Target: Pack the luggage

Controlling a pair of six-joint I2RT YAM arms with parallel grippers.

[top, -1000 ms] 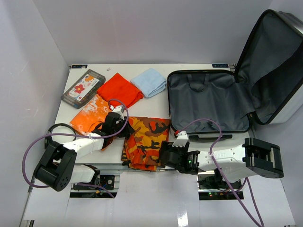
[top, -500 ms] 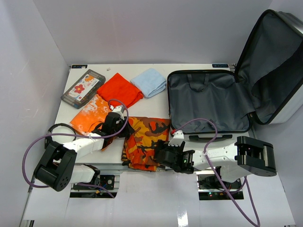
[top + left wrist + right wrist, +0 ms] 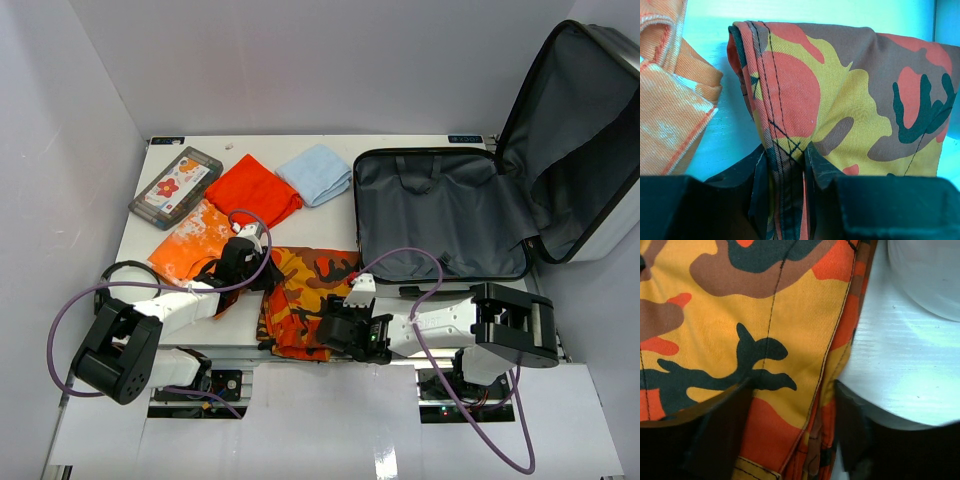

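The luggage (image 3: 440,215) lies open at the right of the table, its dark grey lining bare and its lid (image 3: 580,140) propped up. A folded orange camouflage garment (image 3: 305,290) lies at the front middle. My left gripper (image 3: 262,272) is shut on the garment's stitched left edge (image 3: 782,155), with the seam pinched between the fingers. My right gripper (image 3: 335,328) is open around the garment's front right edge (image 3: 805,405), one finger on top of the cloth and one beside it over the white table.
An orange and white tie-dye cloth (image 3: 195,238), a red-orange cloth (image 3: 252,188) and a light blue cloth (image 3: 315,172) lie at the back left. A small flat grey case with a red flower (image 3: 175,186) lies at the far left. The table's front edge is just below the garment.
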